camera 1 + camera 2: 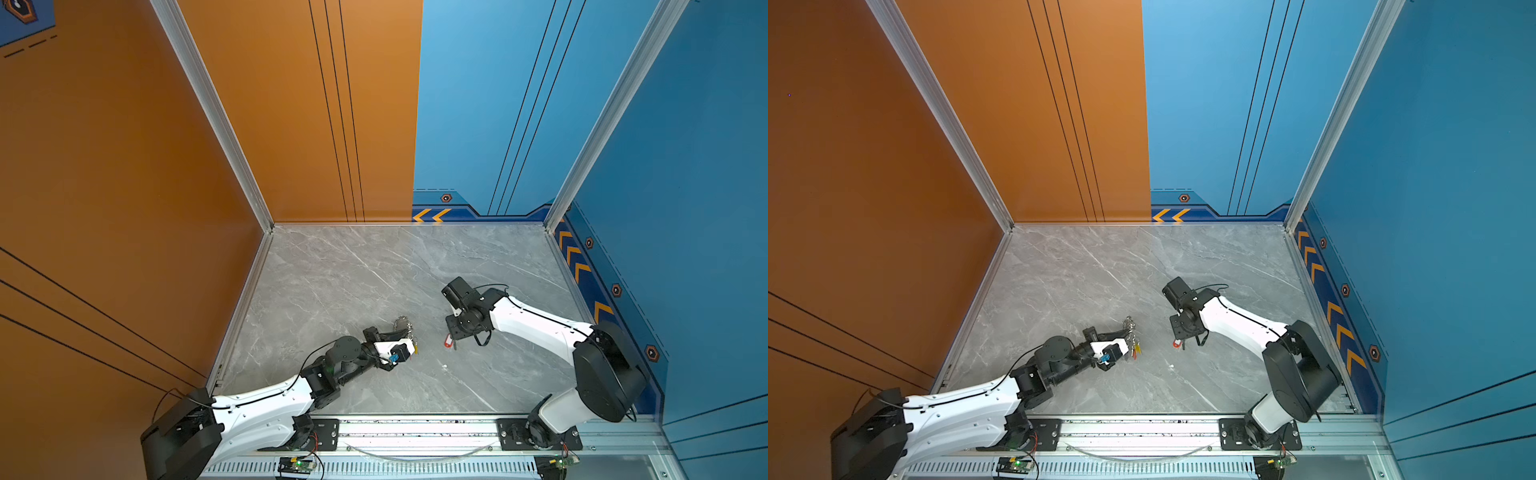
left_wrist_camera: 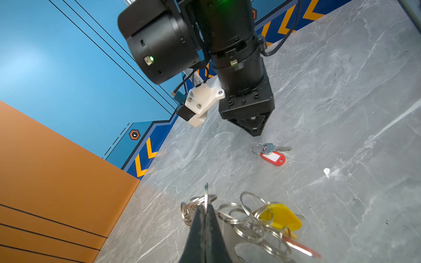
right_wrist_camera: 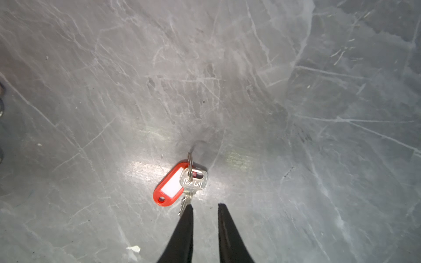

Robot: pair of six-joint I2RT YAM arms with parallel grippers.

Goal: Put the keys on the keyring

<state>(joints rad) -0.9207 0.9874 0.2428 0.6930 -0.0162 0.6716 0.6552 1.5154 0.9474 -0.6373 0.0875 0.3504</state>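
- Near the middle of the table, in its front half, your red-tagged key lies flat on the marble. Its small ring is at the head end and the red tag lies alongside.
- Your right gripper hangs over the key's blade end, jaws closing, now at a narrow gap with nothing between them. In the right wrist view one fingertip overlaps the blade tip; you cannot tell whether it touches.
- Your left gripper is clenched on the cluster of silver rings, pinching one ring edge-on. The other rings fan out beside the jaws, with a yellow tag and a thin red piece among them.
- In both top views the cluster sits left of the key, apart from it. A strip of bare marble lies between them, and a white speck lies a little nearer the front.
- On the left, the arm's elbow lies close to the table edge below the orange wall.
- On the right, the arm's shoulder block sits near the table edge by the blue wall.
- The front rail bounds the near side, close behind both arm bases.
- Your widest room is behind the grippers, where bare marble runs to the far edge.
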